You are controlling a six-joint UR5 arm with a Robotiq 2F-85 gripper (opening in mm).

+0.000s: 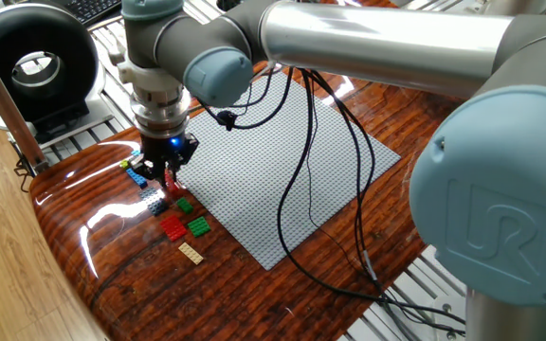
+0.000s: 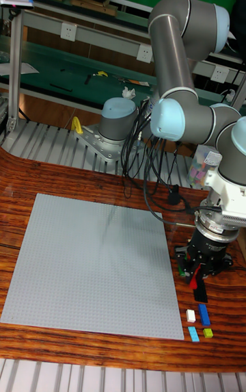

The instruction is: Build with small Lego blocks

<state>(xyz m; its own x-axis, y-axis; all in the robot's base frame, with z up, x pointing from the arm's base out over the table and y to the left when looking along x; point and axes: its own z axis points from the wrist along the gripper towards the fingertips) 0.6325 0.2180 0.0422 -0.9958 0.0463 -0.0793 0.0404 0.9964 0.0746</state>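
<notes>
The robot's black two-finger pincer (image 1: 171, 176) hangs low over the left part of the fixed view, just off the left edge of the large square grey studded baseplate (image 1: 263, 170), which lies flat on the glossy dark wooden table (image 1: 83, 227). In the tall fixed view the same pincer (image 2: 199, 276) sits at the lower right, just beyond the baseplate's (image 2: 89, 262) right edge. Something red shows between its fingers in both views, but whether the fingers are pinching it or merely standing around it cannot be told.

The small Lego blocks lie scattered on the bare wood around and below the pincer. In the fixed view, a blue brick (image 1: 138, 177) and a yellow piece (image 1: 124, 165) lie to its left, with another blue-and-grey cluster (image 1: 154, 205) just below. Lower down sit a red plate (image 1: 173, 227), a green plate (image 1: 198, 225) just beside it, a smaller green piece (image 1: 184, 205) above them, and a tan plate (image 1: 191, 252) lowest of all. In the tall fixed view a white brick (image 2: 190, 315), a blue brick (image 2: 204, 314), a cyan piece (image 2: 194, 334) and a yellow-green piece (image 2: 208, 332) lie below the pincer, near the table's front edge.

Black cables (image 1: 301, 189) hang from the arm.
</notes>
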